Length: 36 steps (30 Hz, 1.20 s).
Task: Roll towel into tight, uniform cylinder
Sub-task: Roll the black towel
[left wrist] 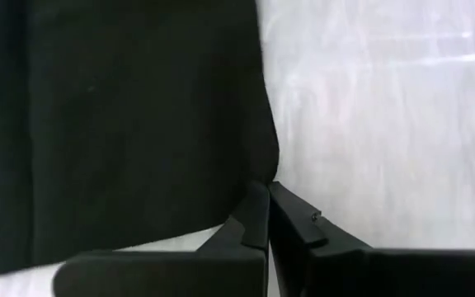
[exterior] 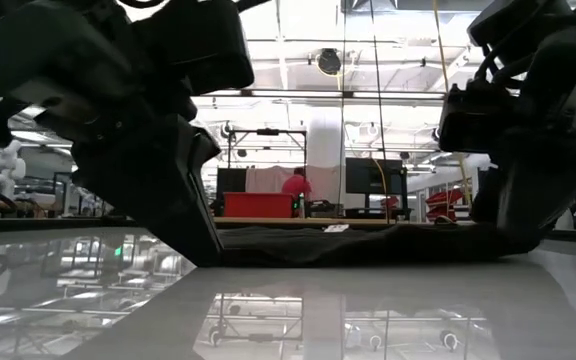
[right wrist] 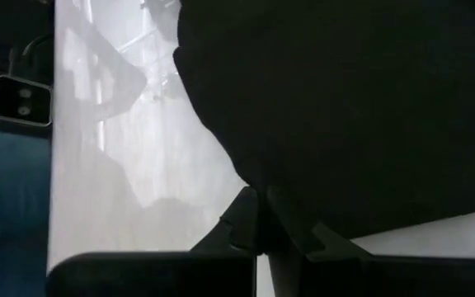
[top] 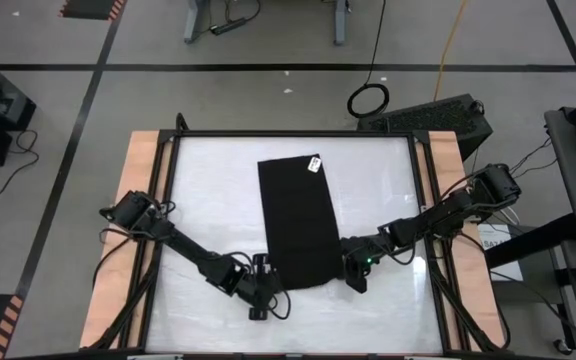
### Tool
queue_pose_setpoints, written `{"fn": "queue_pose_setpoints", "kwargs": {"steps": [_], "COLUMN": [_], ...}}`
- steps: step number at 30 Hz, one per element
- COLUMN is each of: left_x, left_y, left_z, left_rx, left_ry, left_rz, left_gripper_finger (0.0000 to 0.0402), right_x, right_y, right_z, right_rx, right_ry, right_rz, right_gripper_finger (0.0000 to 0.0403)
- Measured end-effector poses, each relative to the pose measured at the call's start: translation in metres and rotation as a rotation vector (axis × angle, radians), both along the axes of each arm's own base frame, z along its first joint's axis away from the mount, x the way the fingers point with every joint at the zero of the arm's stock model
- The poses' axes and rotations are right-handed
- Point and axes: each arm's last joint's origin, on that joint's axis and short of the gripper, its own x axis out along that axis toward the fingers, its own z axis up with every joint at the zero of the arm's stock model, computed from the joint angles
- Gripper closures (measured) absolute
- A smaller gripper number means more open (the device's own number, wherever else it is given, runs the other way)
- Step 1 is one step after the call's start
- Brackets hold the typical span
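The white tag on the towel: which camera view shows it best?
The high view: the white tag lies plainly at the black towel's far corner. The low view shows it only as a small pale speck on the cloth's far edge. Neither wrist view shows it.

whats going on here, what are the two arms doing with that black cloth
A two-armed robot is starting to roll up a black towel that lies flat on the white table, its small white tag at the far edge. Both grippers sit at the near end of the cloth: the left gripper is shut on the near left corner and the right gripper is shut on the near right corner. No roll has formed yet; the towel looks flat along its whole length.
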Motion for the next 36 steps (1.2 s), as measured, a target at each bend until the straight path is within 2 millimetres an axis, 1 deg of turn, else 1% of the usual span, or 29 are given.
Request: {"fn": "queue_pose_setpoints", "kwargs": {"steps": [5,11,15,19,21,24,26,28,32,34,36], "left_x": [-0.001,-0.002,-0.002,0.002,0.003,0.007,0.006,0.005,0.003,0.005,0.008], "left_y": [0.0,-0.001,0.001,0.006,0.006,-0.002,-0.009,-0.014,-0.015,-0.013,-0.01], "left_z": [0.006,0.015,0.013,0.014,0.018,0.025,0.028,0.029,0.028,0.027,0.022], "left_rx": [-0.12,-0.316,-0.394,-0.427,-0.422,-0.414,-0.371,-0.296,-0.142,-0.102,-0.082], "left_ry": [0.027,0.083,0.135,0.132,0.104,0.014,-0.039,-0.085,-0.142,-0.159,-0.153], "left_rz": [0.062,0.111,0.161,0.218,0.187,0.019,-0.092,-0.156,-0.159,-0.163,-0.171], "left_gripper_finger": [0.0399,0.04,0.0401,0.0401,0.0401,0.0397,0.0382,0.0359,0.0294,0.0257,0.0225], "right_x": [-0.002,-0.003,-0.005,-0.007,-0.006,-0.006,-0.006,-0.006,-0.006,-0.006,-0.006], "right_y": [0.003,0.006,0.006,0.004,0.004,0.005,0.004,0.004,0.005,0.004,0.005], "right_z": [0.001,0.003,0.001,-0.002,-0.001,-0.001,-0.001,-0.001,-0.001,-0.001,-0.001], "right_rx": [0.105,0.216,0.227,0.226,0.234,0.238,0.238,0.238,0.238,0.237,0.237], "right_ry": [0.049,0.104,0.137,0.183,0.18,0.178,0.178,0.178,0.177,0.177,0.176], "right_rz": [0.057,0.107,0.098,0.076,0.072,0.072,0.072,0.073,0.073,0.073,0.075], "right_gripper_finger": [0.0402,0.0402,0.0402,0.0402,0.0402,0.0402,0.0402,0.0402,0.0402,0.0402,0.0402]}}
